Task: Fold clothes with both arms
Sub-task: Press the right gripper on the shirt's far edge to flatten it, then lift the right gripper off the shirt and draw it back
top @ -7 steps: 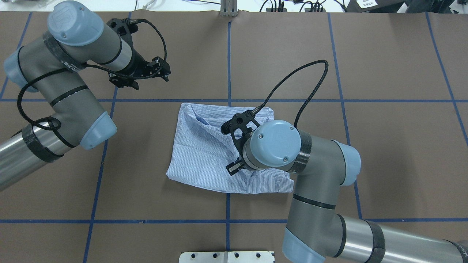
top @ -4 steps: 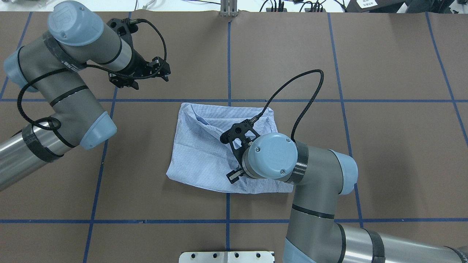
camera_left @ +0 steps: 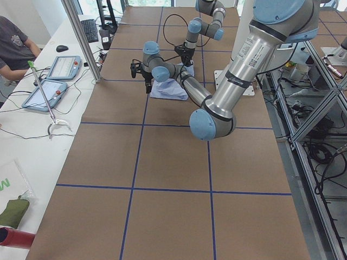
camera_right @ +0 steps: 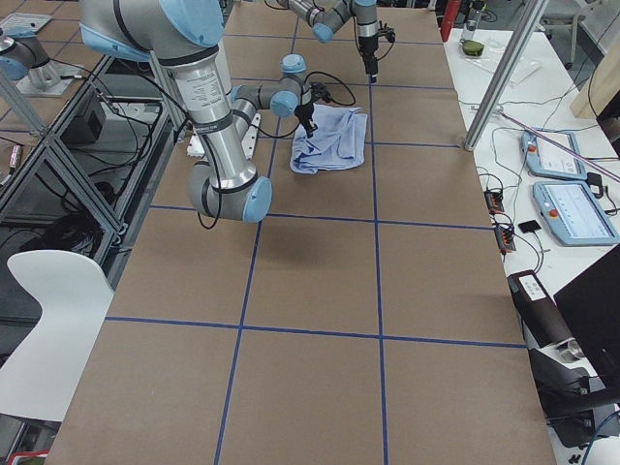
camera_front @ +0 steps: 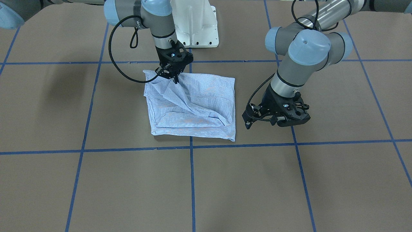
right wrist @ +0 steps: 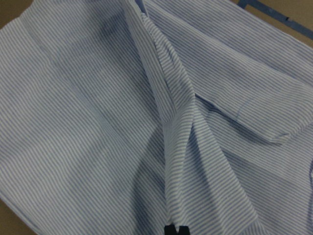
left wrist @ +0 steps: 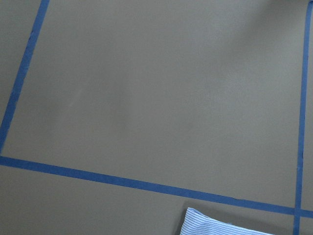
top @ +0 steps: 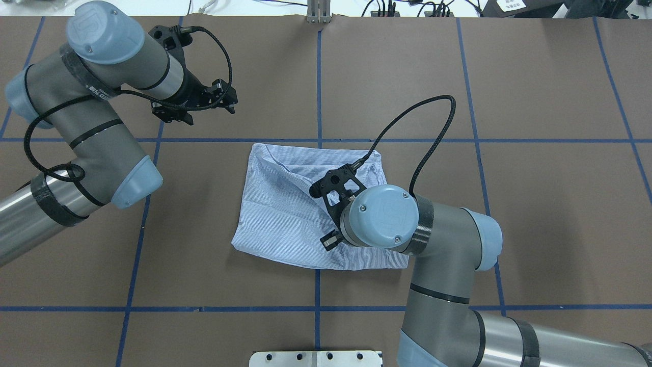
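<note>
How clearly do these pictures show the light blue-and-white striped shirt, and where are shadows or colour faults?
Right wrist view: the striped shirt fills the frame, stripes clear. Front-facing view: faint orange patches on the cloth; a soft shadow on the brown table at the view's left. Overhead view: even light, no glare on the cloth. Side views: shirt too small for stripes.

A robotics laboratory, not a home; two grey cylindrical industrial robot arms with light-blue joint caps, the left arm (top: 91, 122) and the right arm (top: 443, 239), reach over a long table covered in brown paper (top: 535, 214), which is marked into large squares with blue tape lines (top: 319, 76); a white metal pedestal (camera_front: 196, 25) stands on it; silver aluminium framing posts (camera_left: 81, 40) line its edge; a white side bench (camera_left: 32, 162) carries light-blue-cased touchscreen control tablets (camera_left: 64, 66) and a black keyboard (camera_left: 89, 30); a person in a grey T-shirt (camera_left: 12, 46) sits there.
</note>
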Robot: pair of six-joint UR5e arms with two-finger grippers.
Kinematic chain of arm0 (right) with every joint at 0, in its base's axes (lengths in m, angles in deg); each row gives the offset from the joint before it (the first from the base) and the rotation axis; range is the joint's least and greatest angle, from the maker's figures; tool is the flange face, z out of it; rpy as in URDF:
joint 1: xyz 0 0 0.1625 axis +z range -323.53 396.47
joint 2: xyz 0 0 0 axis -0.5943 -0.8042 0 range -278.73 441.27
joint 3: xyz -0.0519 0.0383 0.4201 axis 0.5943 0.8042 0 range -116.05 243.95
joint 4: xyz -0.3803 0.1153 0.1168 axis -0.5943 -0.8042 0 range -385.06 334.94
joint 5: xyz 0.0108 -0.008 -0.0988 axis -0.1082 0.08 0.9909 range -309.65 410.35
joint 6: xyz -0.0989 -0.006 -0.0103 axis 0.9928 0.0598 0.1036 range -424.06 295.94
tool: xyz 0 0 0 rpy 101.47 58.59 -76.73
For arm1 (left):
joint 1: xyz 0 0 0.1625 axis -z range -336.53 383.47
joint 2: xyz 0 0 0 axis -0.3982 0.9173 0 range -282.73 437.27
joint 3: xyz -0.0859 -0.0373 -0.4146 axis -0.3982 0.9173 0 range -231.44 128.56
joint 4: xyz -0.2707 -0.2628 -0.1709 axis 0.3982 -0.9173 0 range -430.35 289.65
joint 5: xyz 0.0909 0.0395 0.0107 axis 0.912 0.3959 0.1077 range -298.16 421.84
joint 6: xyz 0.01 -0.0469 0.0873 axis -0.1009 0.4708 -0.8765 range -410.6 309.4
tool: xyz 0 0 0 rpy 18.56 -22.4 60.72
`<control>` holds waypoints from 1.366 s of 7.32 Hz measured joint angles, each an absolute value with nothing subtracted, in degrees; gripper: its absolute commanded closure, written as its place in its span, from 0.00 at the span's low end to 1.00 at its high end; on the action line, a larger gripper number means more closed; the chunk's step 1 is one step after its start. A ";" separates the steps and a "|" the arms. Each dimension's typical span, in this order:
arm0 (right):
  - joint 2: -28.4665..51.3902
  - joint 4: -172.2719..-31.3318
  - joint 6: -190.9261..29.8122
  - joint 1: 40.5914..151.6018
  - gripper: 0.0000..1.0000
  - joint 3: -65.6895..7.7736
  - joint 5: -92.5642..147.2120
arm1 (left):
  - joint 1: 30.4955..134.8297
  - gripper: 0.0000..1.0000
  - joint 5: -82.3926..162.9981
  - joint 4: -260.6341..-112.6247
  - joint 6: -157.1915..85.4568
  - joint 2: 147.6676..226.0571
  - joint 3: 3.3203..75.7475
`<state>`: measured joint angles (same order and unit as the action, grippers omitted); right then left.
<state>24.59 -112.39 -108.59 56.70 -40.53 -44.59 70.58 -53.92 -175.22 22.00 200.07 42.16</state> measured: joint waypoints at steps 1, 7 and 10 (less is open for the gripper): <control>24.63 -112.41 -108.45 58.07 1.00 -40.55 -44.89 | 70.58 0.00 -53.92 -175.21 22.04 200.15 42.14; 26.05 -110.24 -103.26 67.36 1.00 -32.41 -45.65 | 70.45 0.00 -53.92 -175.06 22.60 200.84 42.36; 26.68 -102.71 -102.34 69.08 1.00 -25.09 -45.43 | 70.41 0.00 -53.92 -175.03 22.67 200.92 42.58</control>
<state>26.68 -102.71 -102.34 69.08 -25.09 -45.43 70.41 -53.92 -175.03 22.67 200.92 42.58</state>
